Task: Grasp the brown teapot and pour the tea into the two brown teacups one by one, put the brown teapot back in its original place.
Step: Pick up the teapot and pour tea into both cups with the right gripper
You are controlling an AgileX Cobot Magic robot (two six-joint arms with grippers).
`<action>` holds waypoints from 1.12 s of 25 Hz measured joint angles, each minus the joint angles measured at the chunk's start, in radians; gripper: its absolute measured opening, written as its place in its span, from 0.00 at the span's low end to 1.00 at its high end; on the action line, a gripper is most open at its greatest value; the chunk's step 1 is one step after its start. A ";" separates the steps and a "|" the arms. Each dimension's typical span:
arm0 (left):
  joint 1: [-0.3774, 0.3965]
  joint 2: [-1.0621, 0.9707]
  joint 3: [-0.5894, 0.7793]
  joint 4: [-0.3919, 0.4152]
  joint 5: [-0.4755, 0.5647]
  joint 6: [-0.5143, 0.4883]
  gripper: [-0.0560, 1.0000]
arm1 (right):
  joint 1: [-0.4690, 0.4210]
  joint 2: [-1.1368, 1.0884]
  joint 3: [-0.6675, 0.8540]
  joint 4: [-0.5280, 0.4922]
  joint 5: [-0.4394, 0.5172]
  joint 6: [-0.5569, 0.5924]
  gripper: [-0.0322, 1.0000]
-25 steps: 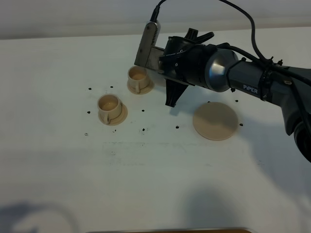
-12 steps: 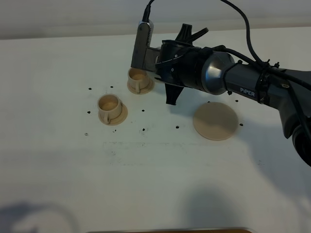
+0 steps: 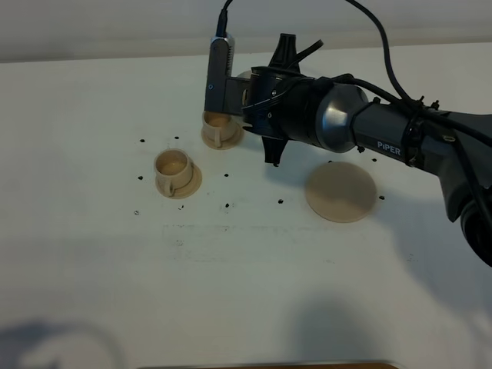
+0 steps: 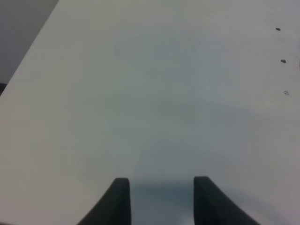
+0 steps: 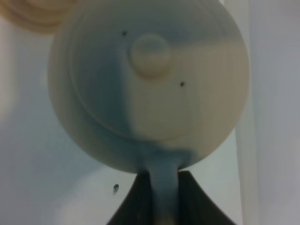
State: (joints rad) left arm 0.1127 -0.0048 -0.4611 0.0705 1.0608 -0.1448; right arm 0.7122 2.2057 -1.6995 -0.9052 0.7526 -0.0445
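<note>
Left pincer (image 4: 157, 182) hangs over the white table (image 4: 140, 93), jaws apart and nothing between them. Moving right, the near teacup (image 3: 173, 171) and the far teacup (image 3: 219, 127) each sit on a small saucer. The right pincer (image 5: 161, 177) is clenched on the handle of the brown teapot (image 5: 150, 84), up in the air just beside the far teacup. It looks tipped, I think, but the arm blocks it. The big saucer (image 3: 342, 192) lies well apart, further right.

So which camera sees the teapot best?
The right wrist view: the brown teapot fills it, lid and knob plain, its handle in the right pincer. In the high view the arm mostly hides it. The left wrist view shows only table.
</note>
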 joint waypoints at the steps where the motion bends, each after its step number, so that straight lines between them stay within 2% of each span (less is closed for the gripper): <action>1: 0.000 0.000 0.000 0.000 0.000 0.000 0.34 | 0.000 0.000 0.000 -0.002 0.000 -0.002 0.14; 28: 0.000 0.000 0.000 0.000 0.000 0.000 0.35 | 0.010 0.054 -0.016 -0.119 0.046 -0.039 0.14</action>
State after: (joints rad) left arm 0.1127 -0.0048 -0.4611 0.0705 1.0608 -0.1448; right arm 0.7219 2.2595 -1.7151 -1.0243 0.7985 -0.0836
